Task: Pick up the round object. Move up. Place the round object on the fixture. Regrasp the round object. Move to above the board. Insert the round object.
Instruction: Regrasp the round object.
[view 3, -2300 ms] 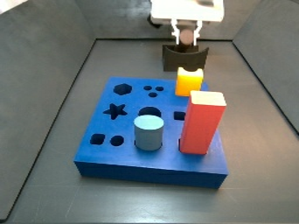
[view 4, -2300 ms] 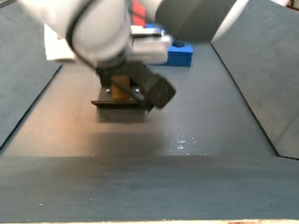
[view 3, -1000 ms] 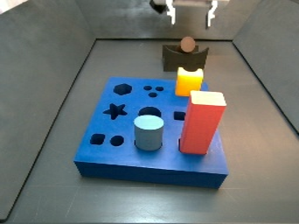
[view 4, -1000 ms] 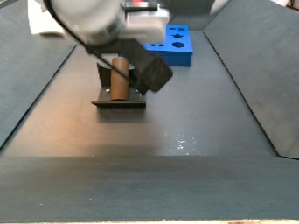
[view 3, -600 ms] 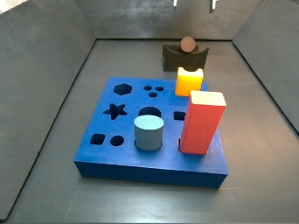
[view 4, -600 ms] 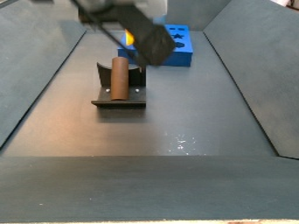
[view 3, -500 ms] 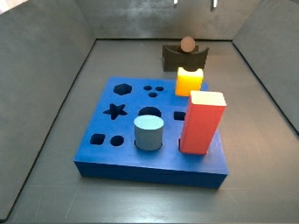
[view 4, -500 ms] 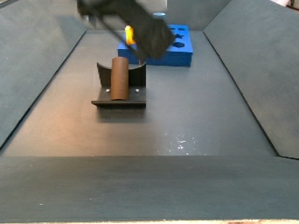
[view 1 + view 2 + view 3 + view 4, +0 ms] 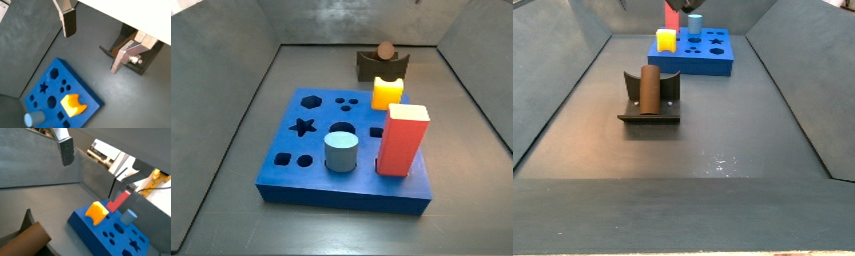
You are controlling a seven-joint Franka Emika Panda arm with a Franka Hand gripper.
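Observation:
The round object, a slim reddish-brown peg, lies in the notch of the dark fixture at the far end of the floor, and nothing holds it. Both side views show it there, the round object resting on the fixture. The blue board lies nearer. My gripper is open and empty, high above the floor and out of both side views. In a wrist view the round object peeks out behind one finger. The round object also shows large at an edge of a wrist view.
On the board stand a yellow-orange notched block, a tall red block and a grey-blue cylinder. Grey walls slope up around the floor on all sides.
My gripper let go of the round object on the fixture, opened, and rose straight up out of both side views. The round object stays in the notch.

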